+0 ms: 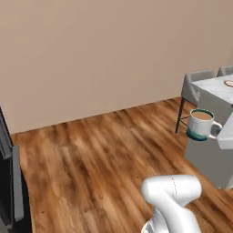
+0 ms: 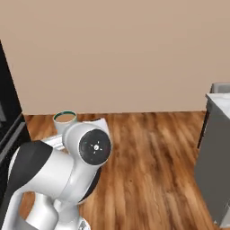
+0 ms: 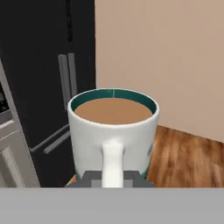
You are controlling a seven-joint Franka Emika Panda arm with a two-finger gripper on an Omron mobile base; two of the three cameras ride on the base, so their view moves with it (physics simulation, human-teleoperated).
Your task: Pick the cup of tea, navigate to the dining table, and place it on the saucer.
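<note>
The gripper point(image 3: 113, 178) is closed on the handle of the cup point(image 3: 113, 131), which stands straight up and full of tea, and the saucer point(image 1: 229, 83) sits far off on the table point(image 1: 214, 89) at the right edge of the left base view.

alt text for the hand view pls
A white mug with a teal inner rim, full of brown tea, sits close to the camera with its handle clamped in the gripper. Behind it are a black fridge, a beige wall and wood floor.
</note>
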